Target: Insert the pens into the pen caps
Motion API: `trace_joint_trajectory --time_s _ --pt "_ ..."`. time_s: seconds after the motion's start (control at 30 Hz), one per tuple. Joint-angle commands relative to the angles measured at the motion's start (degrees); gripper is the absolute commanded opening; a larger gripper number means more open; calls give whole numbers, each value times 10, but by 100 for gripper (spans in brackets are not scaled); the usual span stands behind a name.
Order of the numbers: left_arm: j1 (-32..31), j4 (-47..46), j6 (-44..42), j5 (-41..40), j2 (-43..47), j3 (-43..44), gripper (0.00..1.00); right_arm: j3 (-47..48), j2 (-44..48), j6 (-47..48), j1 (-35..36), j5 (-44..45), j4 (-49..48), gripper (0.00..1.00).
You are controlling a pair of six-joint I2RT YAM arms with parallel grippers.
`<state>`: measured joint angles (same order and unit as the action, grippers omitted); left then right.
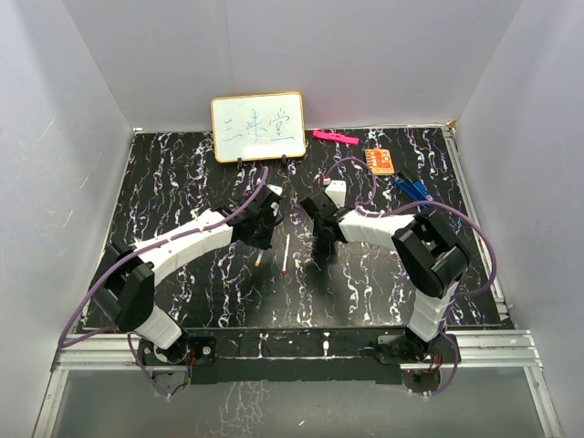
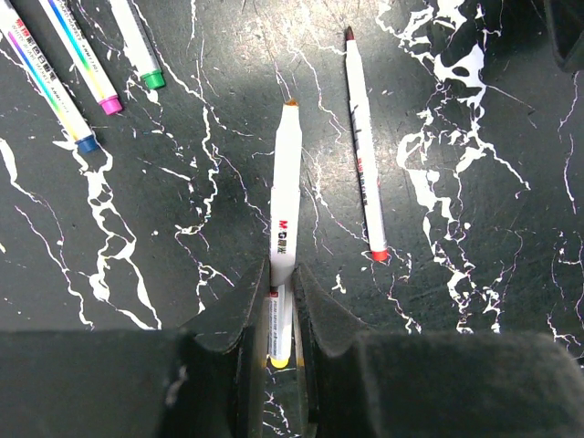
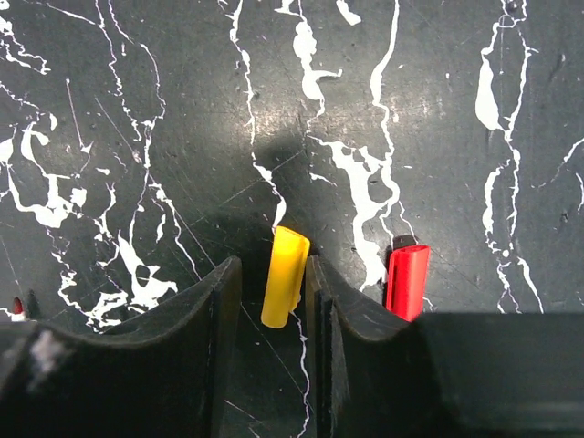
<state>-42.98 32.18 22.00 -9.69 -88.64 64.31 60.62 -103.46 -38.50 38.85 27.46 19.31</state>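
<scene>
My left gripper (image 2: 281, 274) is shut on a white pen (image 2: 285, 182); its orange tip points away and its yellow end sticks out behind the fingers. A second uncapped pen (image 2: 363, 146) with a red end lies on the table just to its right, and shows from above as well (image 1: 286, 253). My right gripper (image 3: 272, 265) is low over the table with its jaws either side of a yellow pen cap (image 3: 285, 276). The cap lies against the right finger, with a gap to the left finger. A red pen cap (image 3: 407, 281) lies just outside the right finger.
Three capped pens, green (image 2: 137, 41), pink (image 2: 87, 59) and blue (image 2: 46, 82), lie at the far left of the left wrist view. At the back of the table stand a whiteboard (image 1: 258, 127), a pink bar (image 1: 335, 138), an orange card (image 1: 380, 161) and a blue clip (image 1: 412, 190).
</scene>
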Motion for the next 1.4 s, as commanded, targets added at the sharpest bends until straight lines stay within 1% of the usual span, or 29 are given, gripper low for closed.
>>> trace_joint_trajectory --time_s 0.0,0.1,0.2,0.27,0.3,0.43,0.6,0.7,0.83,1.0,1.17,1.37 --pt "-1 0 -6 -7 14 -5 0 18 -21 -6 -5 -14 -7 30" --pt "-1 -2 -6 -7 13 -3 0 17 -28 -5 -6 -24 -4 23" --pt "-1 -5 -7 -8 13 -1 0 17 -33 -5 -6 -35 7 11" --pt "-1 -8 -8 -8 13 0 0 16 -36 -5 -6 -39 15 6" --pt "-1 -8 -8 -8 13 0 0 16 -38 -3 -5 -39 20 0" --pt "-1 -8 -8 -8 12 1 0 16 -42 2 -6 -36 36 0" --pt "-1 -7 -14 -3 12 7 0 28 -25 13 -5 -27 28 0" --pt "-1 -7 -19 5 10 15 0 49 3 30 -6 -2 8 0" --pt "-1 -31 -24 22 22 5 0 54 68 71 -12 -4 -48 0" --pt "-1 -100 -29 65 57 -26 0 31 132 97 -32 -51 -122 0" --pt "-1 -194 -40 122 82 -67 0 -59 216 115 -35 -137 -247 0" --pt "-1 -345 -28 185 130 -140 0 -144 286 125 -36 -193 -359 0"
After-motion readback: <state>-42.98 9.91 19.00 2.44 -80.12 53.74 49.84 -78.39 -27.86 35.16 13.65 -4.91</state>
